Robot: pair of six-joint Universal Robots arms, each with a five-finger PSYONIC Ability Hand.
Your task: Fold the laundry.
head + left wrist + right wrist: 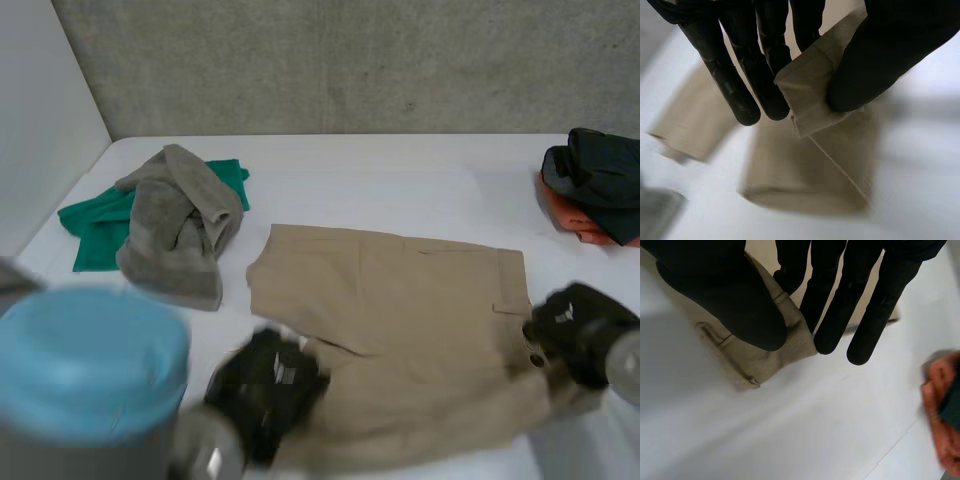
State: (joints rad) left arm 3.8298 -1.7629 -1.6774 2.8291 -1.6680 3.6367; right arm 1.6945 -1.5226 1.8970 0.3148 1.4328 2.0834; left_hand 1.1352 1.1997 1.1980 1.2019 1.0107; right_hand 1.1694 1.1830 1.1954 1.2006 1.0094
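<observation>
The tan shorts [400,320] lay spread flat on the near middle of the white bench [400,190], waistband toward the robot's right; the left hand [268,390] was at the near left corner of the cloth, its straight fingers [765,75] pinching a folded hem corner against the thumb (the corner was lifted off the surface); the right hand [575,325] was at the waistband end, its fingers [840,305] extended over the fabric and the thumb pressing the waistband corner against them. Bare bench ran beyond the shorts' far edge up to the wall. A grey towel [180,230] was heaped on a green cloth [95,225] at the far left, near the shorts' left edge; a dark garment [600,175] sat on an orange one [575,225] at the far right, well apart.
</observation>
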